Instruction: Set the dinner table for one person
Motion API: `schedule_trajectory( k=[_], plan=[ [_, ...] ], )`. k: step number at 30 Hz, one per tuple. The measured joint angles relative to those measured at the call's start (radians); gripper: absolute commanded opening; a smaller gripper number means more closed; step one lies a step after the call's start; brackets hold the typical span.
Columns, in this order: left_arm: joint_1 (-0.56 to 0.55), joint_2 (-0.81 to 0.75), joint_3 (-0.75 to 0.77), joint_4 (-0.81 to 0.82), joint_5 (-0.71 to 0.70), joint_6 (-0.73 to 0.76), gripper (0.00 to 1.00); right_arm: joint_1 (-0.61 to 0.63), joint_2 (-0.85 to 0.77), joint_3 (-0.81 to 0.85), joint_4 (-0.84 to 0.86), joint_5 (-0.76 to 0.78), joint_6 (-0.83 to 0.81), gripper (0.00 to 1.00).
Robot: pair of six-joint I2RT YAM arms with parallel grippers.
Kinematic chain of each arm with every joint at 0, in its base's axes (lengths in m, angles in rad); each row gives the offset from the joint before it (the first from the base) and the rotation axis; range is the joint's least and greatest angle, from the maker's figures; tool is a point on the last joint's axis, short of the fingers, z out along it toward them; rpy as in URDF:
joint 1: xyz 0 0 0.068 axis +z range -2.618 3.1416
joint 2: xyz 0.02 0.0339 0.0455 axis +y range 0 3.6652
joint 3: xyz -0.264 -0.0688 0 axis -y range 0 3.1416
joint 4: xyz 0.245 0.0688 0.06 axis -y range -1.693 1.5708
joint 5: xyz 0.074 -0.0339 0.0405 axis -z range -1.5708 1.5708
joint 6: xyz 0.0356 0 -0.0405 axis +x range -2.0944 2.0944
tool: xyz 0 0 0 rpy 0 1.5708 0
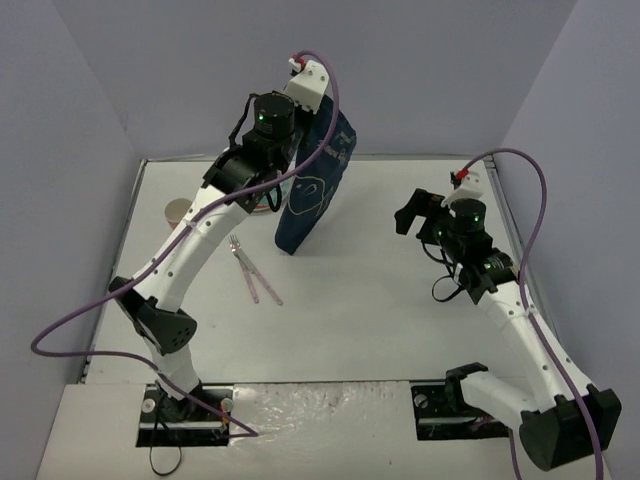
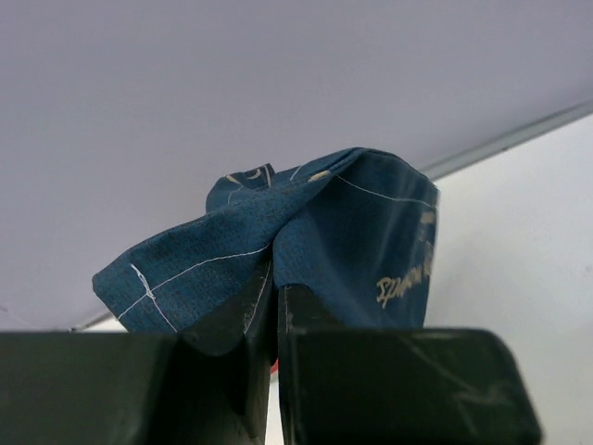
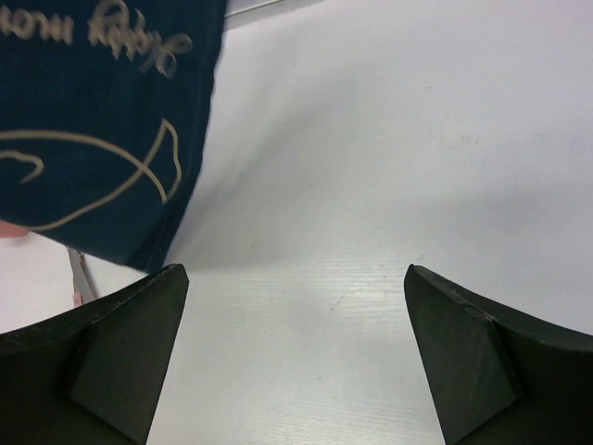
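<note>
Left gripper (image 2: 276, 306) clenched on mat (image 1: 312, 190), dangling near table (image 1: 400, 300) far edge. Right gripper (image 3: 295, 287) wide, empty; I'd catch lower corner, spread flat.

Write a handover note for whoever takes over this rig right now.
Pincers: the left pincer is shut on the mat, holding it up by a bunched top edge. The right pincer is open and empty, above the table.
Things: the mat hangs down at the far middle; whether its bottom touches the table cannot be told. The cutlery, two pieces, lies left of centre. A cup or bowl sits far left.
Done: mat picked up.
Left: spread the mat flat, then set cutlery and the rest in place.
</note>
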Motion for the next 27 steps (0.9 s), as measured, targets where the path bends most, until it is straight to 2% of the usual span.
schedule_trajectory(
  k=[2, 5, 8, 10, 15, 17, 19, 22, 27],
  plan=[
    [-0.008, -0.022, 0.004, 0.026, -0.007, 0.036, 0.0, 0.0, -0.032, 0.0, -0.014, 0.022, -0.011, 1.0],
    [-0.046, -0.093, -0.087, 0.072, -0.01, 0.095, 0.0, 0.0, -0.072, -0.005, -0.026, 0.049, -0.025, 1.0],
    [-0.114, -0.16, -0.229, 0.115, -0.007, 0.139, 0.09, -0.001, -0.092, -0.03, -0.023, 0.06, -0.035, 1.0],
    [-0.167, -0.184, -0.338, 0.14, -0.005, 0.147, 0.28, -0.001, -0.096, -0.061, -0.027, 0.062, -0.038, 1.0],
    [-0.299, -0.15, -0.581, 0.162, 0.01, 0.092, 0.58, -0.003, -0.105, -0.135, -0.046, 0.061, -0.039, 1.0],
    [-0.349, -0.116, -0.642, 0.155, 0.015, 0.059, 0.79, -0.007, -0.119, -0.155, -0.052, 0.062, -0.039, 1.0],
    [-0.392, -0.093, -0.679, 0.142, 0.024, 0.02, 0.89, -0.011, -0.134, -0.165, -0.055, 0.061, -0.039, 1.0],
    [-0.43, -0.103, -0.691, 0.126, 0.048, -0.049, 0.97, -0.017, -0.156, -0.167, -0.055, 0.061, -0.039, 1.0],
    [-0.414, -0.195, -0.685, 0.125, 0.038, -0.138, 0.97, -0.021, -0.141, -0.166, -0.053, 0.039, -0.041, 1.0]
  ],
)
